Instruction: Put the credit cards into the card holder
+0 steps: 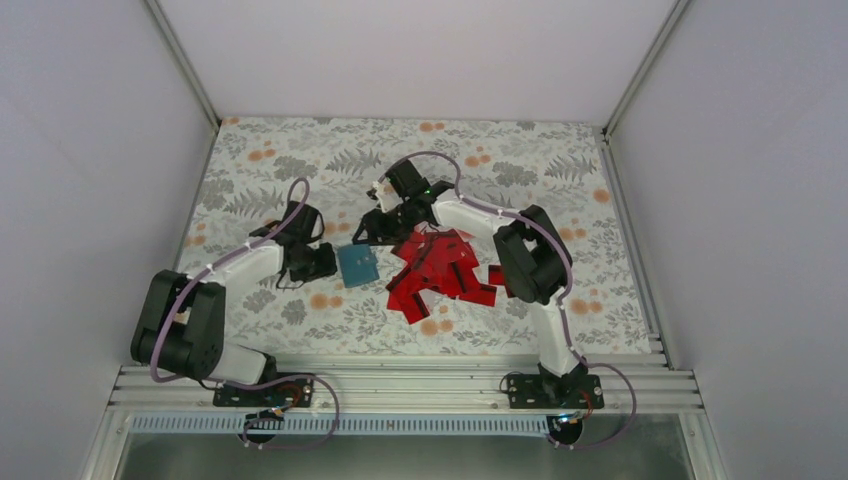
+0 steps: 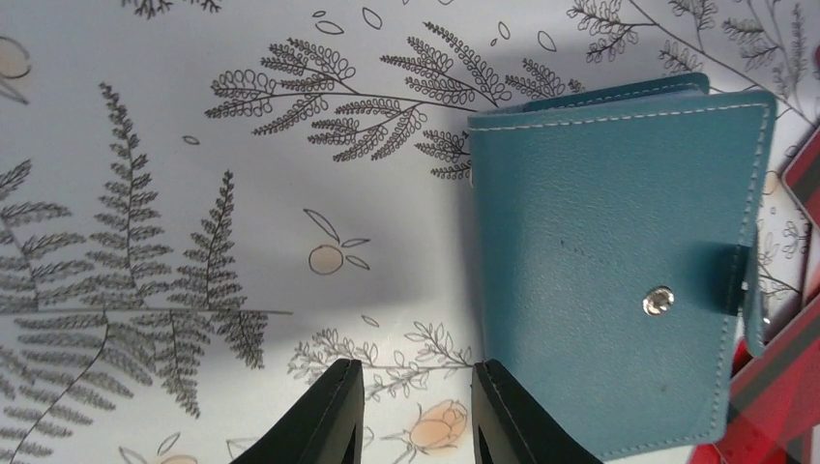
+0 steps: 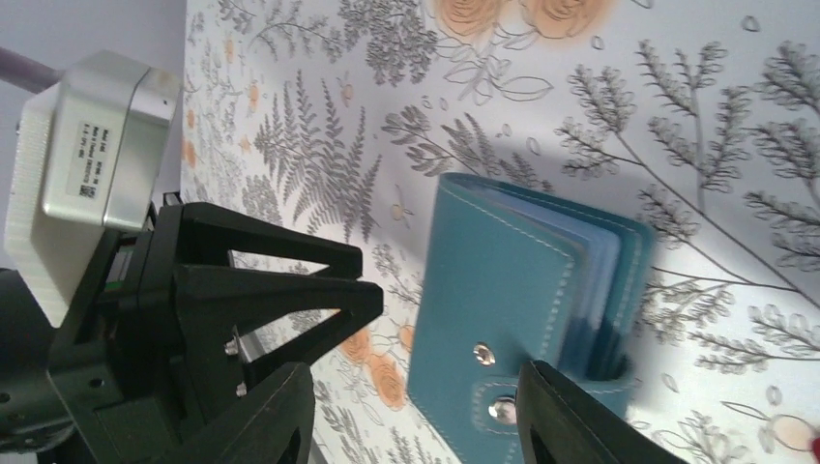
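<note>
The card holder [image 1: 357,263] lies flat on the floral tablecloth [image 1: 300,160], folded shut with its strap [image 2: 749,290] unsnapped and sticking up at the edge. The heap of red credit cards [image 1: 440,275] sits on the holder's right side, touching or nearly touching its strap edge. No card appears to be in it yet.

The main risk is that the holder is light and loose. If either arm pushes on it, it is likely to slide or spin toward the cards instead of opening. Pulling on the strap while the body is not pinned would probably lift the whole holder. A finger that closes over the cover as well as the strap would keep the holder shut.

The left gripper [image 2: 416,372] sits against the holder's left side. Its jaws stand a narrow gap apart with only tablecloth between them, and the finger nearer the holder is at its edge. Whether that finger presses on the holder cannot be told.

The right gripper [image 3: 416,372] reaches in from the holder's far side, its jaws spread wide. One finger is over the strap corner and the other is off the holder, so it clamps nothing.
</note>
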Controlling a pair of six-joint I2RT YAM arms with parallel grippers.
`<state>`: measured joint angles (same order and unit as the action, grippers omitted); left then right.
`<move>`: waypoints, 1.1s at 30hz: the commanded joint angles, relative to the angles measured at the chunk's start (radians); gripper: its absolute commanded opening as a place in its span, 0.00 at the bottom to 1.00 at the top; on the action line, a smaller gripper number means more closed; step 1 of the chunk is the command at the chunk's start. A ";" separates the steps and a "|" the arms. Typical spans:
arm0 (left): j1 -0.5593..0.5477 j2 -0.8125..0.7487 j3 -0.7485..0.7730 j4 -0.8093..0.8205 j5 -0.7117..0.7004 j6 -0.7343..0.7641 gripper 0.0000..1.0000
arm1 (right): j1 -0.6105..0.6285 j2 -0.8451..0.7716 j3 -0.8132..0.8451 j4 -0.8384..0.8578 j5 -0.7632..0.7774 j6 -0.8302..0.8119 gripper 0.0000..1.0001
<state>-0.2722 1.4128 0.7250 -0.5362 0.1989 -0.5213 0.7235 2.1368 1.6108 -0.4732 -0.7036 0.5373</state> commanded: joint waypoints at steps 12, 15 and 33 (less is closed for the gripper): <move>0.004 0.096 0.032 0.066 0.028 0.061 0.29 | -0.023 0.072 -0.012 0.010 -0.052 -0.077 0.57; 0.004 0.106 0.038 0.065 0.031 0.066 0.29 | -0.023 0.085 -0.011 0.016 -0.071 -0.079 0.57; 0.003 0.122 0.050 0.065 0.039 0.066 0.28 | -0.021 0.114 -0.011 0.043 -0.123 -0.087 0.58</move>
<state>-0.2710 1.5272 0.7528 -0.4866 0.2218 -0.4633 0.7036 2.2345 1.6043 -0.4431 -0.8200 0.4618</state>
